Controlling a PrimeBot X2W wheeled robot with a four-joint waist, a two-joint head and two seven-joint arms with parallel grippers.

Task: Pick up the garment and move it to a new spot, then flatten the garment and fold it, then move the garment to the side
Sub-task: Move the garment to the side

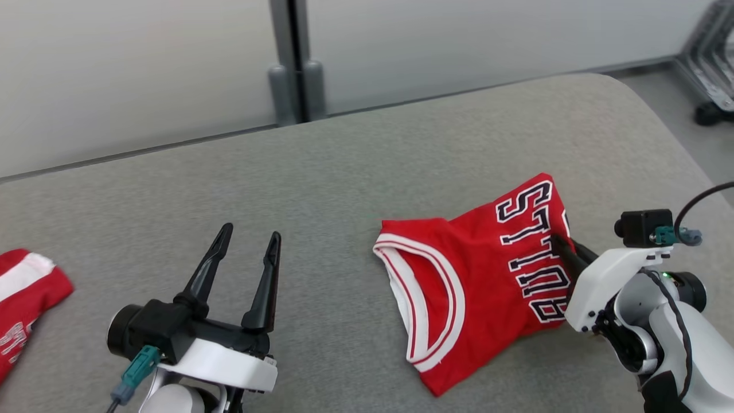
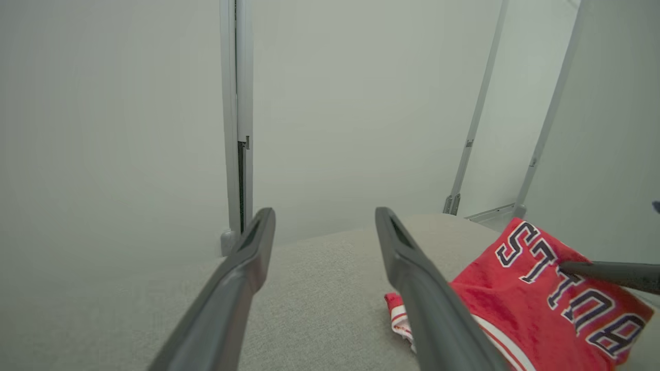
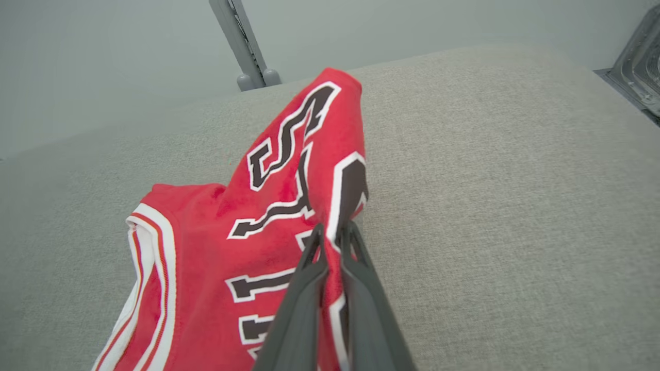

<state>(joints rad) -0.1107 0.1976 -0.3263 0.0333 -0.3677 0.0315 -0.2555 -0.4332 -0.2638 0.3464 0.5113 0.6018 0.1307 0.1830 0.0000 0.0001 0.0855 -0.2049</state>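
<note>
Garments first: you can count 2 on the grey table [image 1: 321,172]. The red jersey [image 1: 476,275], with white trim and dark letters, lies toward the table's right edge, near the front. The second red garment [image 1: 28,298] sits far over on the table's left side, cut off by the picture.

You also have 2 grippers. Your right gripper [image 3: 332,234] reaches in from the right edge with its white wrist bent. Its 2 dark fingers are squeezed together on the jersey's right side, and the cloth there stands up in a peak. Your left gripper [image 1: 252,232] hangs over the table's front, well apart from both garments. Its 2 fingers point at the far edge, spread wide, with nothing between them.
</note>
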